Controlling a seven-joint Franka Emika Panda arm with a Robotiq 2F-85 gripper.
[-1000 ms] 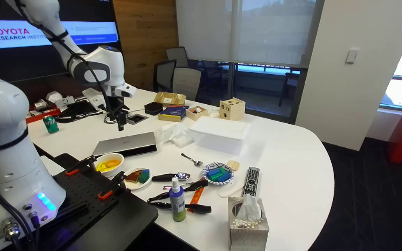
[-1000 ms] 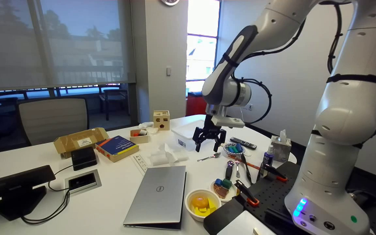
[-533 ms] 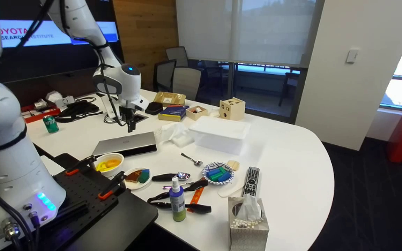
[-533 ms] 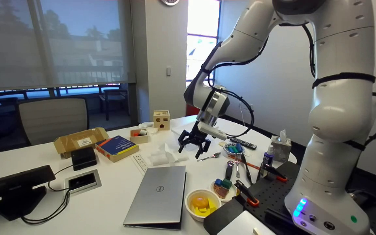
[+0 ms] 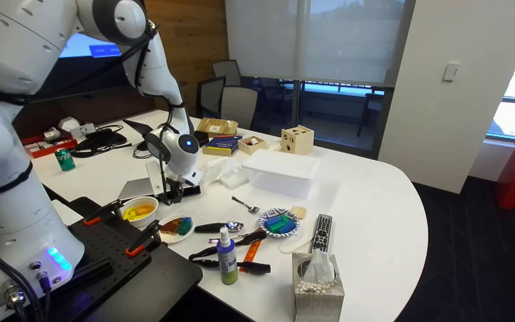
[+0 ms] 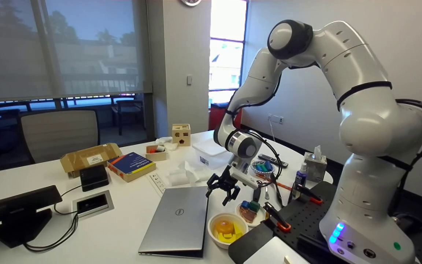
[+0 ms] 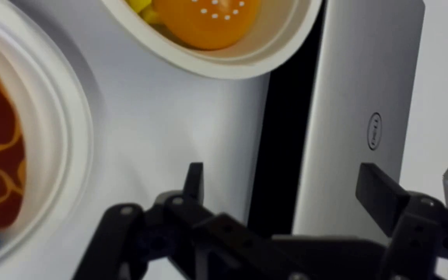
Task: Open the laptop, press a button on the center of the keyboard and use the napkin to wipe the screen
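Note:
The silver-grey laptop (image 6: pixel 180 223) lies on the table with its lid tilted up slightly, leaving a dark gap (image 7: pixel 286 147) along the edge nearest the robot. Its keyboard and screen are hidden under the lid. My gripper (image 6: pixel 216 200) hangs tilted beside that edge, near a corner of the lid. In the wrist view the gripper (image 7: pixel 282 169) is open with nothing held; one finger (image 7: pixel 381 194) appears over the lid, the other finger (image 7: pixel 195 181) over the table. Whether either touches the laptop I cannot tell. A crumpled white napkin (image 6: pixel 189 174) rests beyond the laptop's far side.
A white bowl (image 6: pixel 214 240) of orange and yellow items sits close against the laptop's edge. Beside it stands a small plate (image 6: pixel 260 222) with toy food. Utensils, a spray bottle (image 5: pixel 227 259) and a tissue box (image 5: pixel 318 299) are further along. A lidded plastic box (image 5: pixel 280 181) stands behind.
The gripper has come down and swung toward the laptop's near edge, tilting on the way. It has stayed open. The laptop has not moved.

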